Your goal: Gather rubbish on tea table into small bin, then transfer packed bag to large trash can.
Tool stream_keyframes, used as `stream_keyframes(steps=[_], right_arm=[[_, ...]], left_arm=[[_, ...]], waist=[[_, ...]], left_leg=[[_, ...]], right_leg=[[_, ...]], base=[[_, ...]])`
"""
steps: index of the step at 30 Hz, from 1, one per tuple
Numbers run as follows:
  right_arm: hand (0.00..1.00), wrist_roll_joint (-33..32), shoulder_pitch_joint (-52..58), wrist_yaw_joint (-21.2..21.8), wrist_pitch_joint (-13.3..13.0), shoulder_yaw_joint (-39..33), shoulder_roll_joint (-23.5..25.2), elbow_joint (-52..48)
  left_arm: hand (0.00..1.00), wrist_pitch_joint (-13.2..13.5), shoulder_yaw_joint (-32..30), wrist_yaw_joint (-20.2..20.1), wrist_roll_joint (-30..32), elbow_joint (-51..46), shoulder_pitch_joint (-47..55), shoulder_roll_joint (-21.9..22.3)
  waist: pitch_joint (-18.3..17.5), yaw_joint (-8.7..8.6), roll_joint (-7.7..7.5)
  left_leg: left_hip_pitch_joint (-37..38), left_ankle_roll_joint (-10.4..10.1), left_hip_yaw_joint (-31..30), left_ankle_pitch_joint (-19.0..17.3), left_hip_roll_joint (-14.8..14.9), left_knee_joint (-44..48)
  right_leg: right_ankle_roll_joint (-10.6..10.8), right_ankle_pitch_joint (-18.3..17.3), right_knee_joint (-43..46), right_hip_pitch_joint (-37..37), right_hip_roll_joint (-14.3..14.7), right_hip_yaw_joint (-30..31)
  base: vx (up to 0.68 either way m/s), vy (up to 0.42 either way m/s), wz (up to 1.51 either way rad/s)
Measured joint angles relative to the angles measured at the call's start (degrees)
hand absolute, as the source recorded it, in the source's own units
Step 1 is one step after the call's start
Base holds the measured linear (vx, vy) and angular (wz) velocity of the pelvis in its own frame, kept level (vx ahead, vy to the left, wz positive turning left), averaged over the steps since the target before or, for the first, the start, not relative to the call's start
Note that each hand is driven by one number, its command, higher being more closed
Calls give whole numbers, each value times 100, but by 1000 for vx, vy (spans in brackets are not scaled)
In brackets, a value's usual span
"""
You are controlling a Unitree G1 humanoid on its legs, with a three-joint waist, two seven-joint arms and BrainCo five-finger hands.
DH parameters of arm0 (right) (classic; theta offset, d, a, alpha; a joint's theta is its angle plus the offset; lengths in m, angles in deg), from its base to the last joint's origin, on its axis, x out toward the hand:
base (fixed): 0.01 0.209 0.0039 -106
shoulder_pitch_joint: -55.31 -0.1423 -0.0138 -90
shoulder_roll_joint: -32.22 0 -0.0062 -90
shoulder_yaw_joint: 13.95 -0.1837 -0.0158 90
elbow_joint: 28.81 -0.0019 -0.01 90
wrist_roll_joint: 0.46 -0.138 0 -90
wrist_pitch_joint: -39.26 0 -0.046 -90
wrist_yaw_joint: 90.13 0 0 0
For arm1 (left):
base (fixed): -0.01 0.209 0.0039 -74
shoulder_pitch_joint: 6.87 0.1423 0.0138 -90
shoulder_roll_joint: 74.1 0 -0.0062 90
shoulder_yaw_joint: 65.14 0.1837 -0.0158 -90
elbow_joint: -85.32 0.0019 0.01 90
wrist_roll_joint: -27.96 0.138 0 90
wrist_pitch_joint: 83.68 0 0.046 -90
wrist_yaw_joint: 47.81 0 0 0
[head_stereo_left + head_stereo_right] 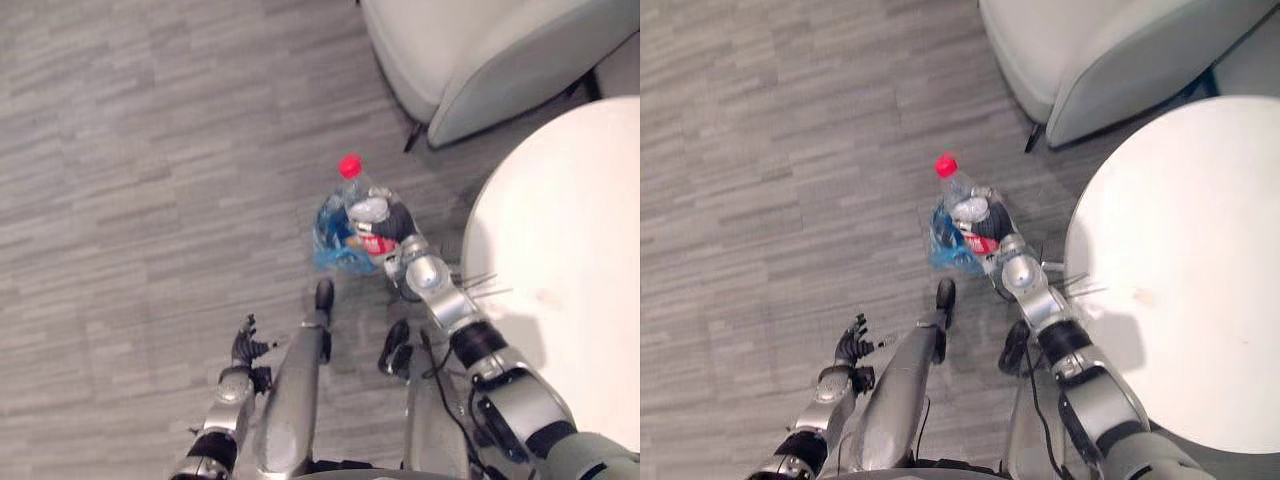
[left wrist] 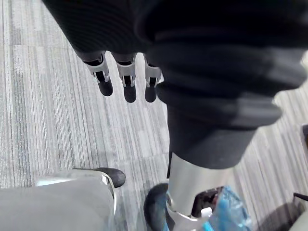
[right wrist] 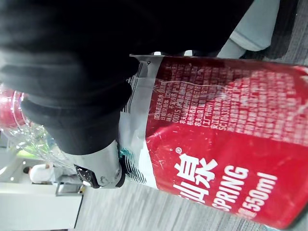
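Nearest us, the right robot hand (image 1: 392, 228) reaches out beside the counter's left edge, its fingers curled round a bottle, which it holds out over the blue bag. We see wide floor stretching leftward. The round white counter (image 1: 570, 250) and a pale armchair (image 1: 480, 50) close off the right and far sides. The red-capped bottle (image 1: 358, 185) pokes neck-first out of the hand, above other rubbish we cannot make out. Our left robot hand (image 1: 247, 345) hangs low, fingers relaxed, holding nothing.
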Motion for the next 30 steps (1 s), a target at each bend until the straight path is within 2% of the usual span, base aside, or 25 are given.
stream_keyframes(steps=[2,5,8,14,19,20,30], right_arm=[[100,91,-183,-81,78,42,-80,-339],[100,108,-680,-285,139,2,-94,-651],[100,106,-1146,-480,171,-62,-186,-867],[100,102,-1728,-893,292,-179,-333,-870],[100,37,-2080,-1072,335,-290,-636,-699],[0,33,-2137,-1077,341,-290,-664,-603],[0,-186,-2426,-998,351,-187,-973,306]], left_arm=[[0,94,-173,85,-121,-305,-137,139],[0,179,-266,157,-231,-808,-371,216],[0,257,-328,207,-399,-1512,-405,243],[0,339,-374,296,-549,-2067,-406,215],[0,356,-376,298,-604,-2184,-401,117],[0,364,-375,296,-604,-2185,-402,107],[0,469,-382,300,-603,-1934,-402,-29]], waist=[[115,11,26],[240,36,3],[340,171,-6],[359,176,-38],[359,168,-38],[358,167,-38],[352,149,-42]], left_leg=[[-660,148,65,-107,132,712],[-1589,208,29,-214,117,1315],[-2489,246,23,-274,93,1849],[-3157,234,66,-262,114,2071],[-3358,177,144,-213,133,2062],[-3370,146,138,-186,133,2064],[-3499,125,68,-144,115,2028]], right_leg=[[73,-257,666,-552,-85,55],[75,-408,1308,-1460,-228,134],[71,-571,1955,-2357,-378,232],[70,-620,2320,-3059,-475,293],[45,-607,2408,-3301,-544,304],[43,-606,2413,-3312,-544,303],[17,-620,2419,-3406,-540,244]], base=[[-130,-47,10],[-130,1,6],[-111,8,8],[-65,6,5],[-52,7,7],[-55,18,-1],[-61,18,2]])
